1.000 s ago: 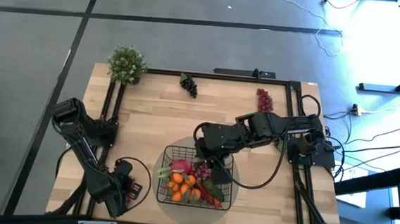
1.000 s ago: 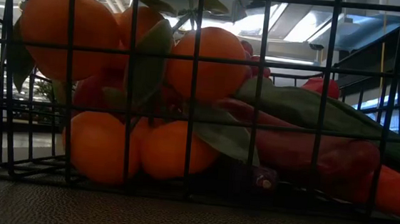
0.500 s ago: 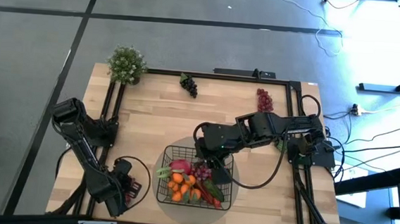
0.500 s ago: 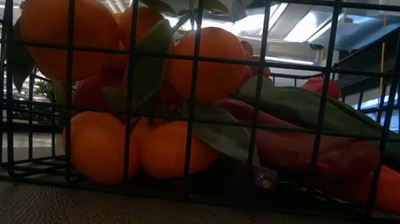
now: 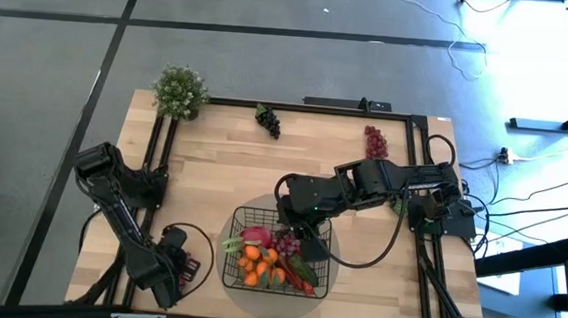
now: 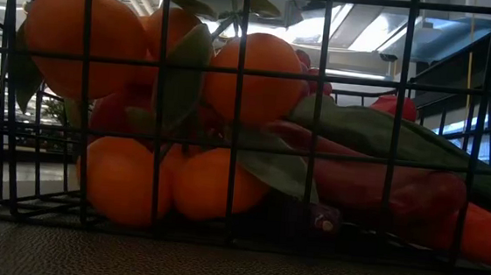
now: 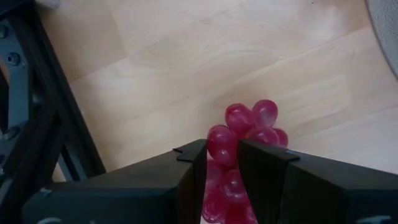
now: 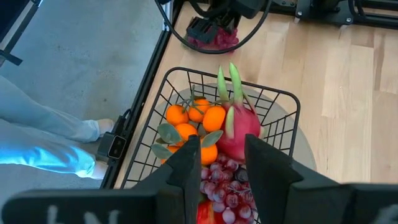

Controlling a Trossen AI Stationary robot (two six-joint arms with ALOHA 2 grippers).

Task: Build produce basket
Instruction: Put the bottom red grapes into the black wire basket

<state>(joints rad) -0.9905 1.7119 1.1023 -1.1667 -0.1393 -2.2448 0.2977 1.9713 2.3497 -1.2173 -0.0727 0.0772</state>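
The black wire basket [image 5: 278,251] stands near the table's front edge on a round grey mat. It holds oranges [image 8: 198,122], a pink dragon fruit with green tips [image 8: 239,127], purple grapes [image 8: 219,180], red peppers [image 6: 374,178] and a carrot. My right gripper [image 8: 224,171] is part open high above the purple grapes, at the basket's far side [image 5: 294,232]. My left gripper [image 7: 224,171] is at the front left [image 5: 188,269], part open over a pink-red grape bunch [image 7: 245,134]. A black grape bunch [image 5: 269,120] and a red grape bunch [image 5: 375,141] lie at the far edge. My left gripper has its two fingers over the pink-red grape bunch, with grapes [image 7: 222,144] showing in the gap. The rest of the bunch [image 7: 261,118] sticks out past the fingertips. Whether the bunch lies on the table top or is lifted I cannot tell.
A bushy potted plant [image 5: 179,92] stands at the far left corner. Black frame rails [image 5: 154,160] run along the table's sides. A person's leg and shoe [image 8: 56,140] show beside the table. Bare wood lies between the basket and the far edge.
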